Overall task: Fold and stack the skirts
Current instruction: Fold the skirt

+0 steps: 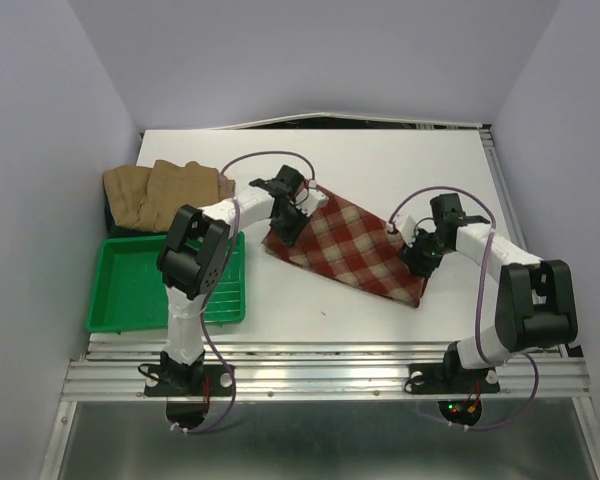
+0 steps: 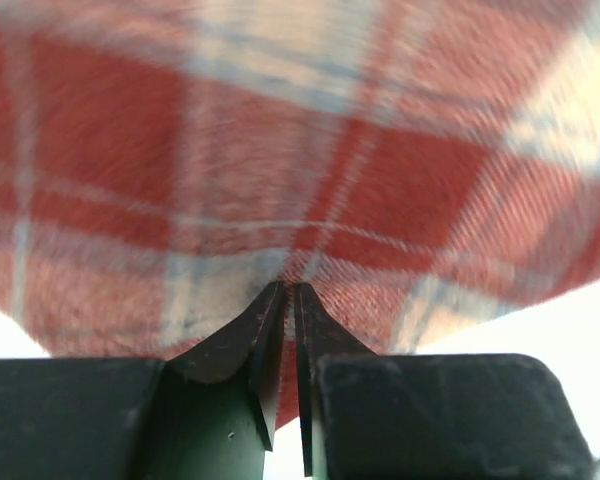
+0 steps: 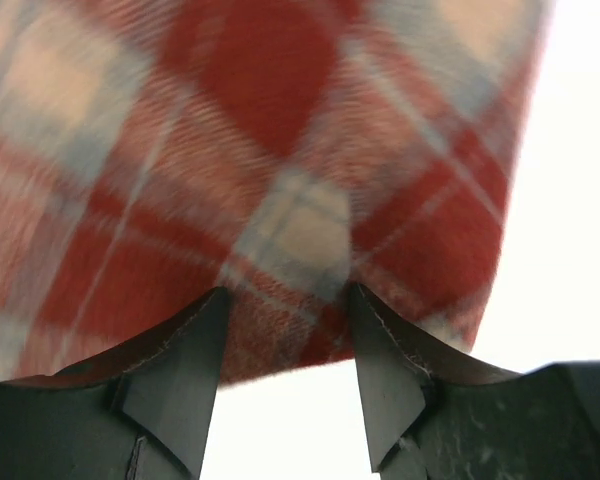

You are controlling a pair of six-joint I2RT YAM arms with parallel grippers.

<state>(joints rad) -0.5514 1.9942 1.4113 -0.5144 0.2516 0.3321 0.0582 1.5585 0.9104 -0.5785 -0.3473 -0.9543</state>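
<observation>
Item, plaid skirt (image 1: 348, 250), flat mid-frame on the bench (image 1: 380, 160): my left tool (image 2: 288, 290) pinched narrow on its left edge, my right tool (image 3: 285, 295) half-wide just inside the right edge, not gripping; risk I judge: lifting now drags one side, so cloth skews or slips free.

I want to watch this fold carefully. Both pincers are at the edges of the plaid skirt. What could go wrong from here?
1. The left pincer looks closed on only a thin bit of the edge of the plaid skirt, so the cloth may slip out when it is lifted.
2. The right pincer is open, with its jaws over the cloth just inside the hem. If the arms lift now, probably only one end rises and the fold would skew.
</observation>
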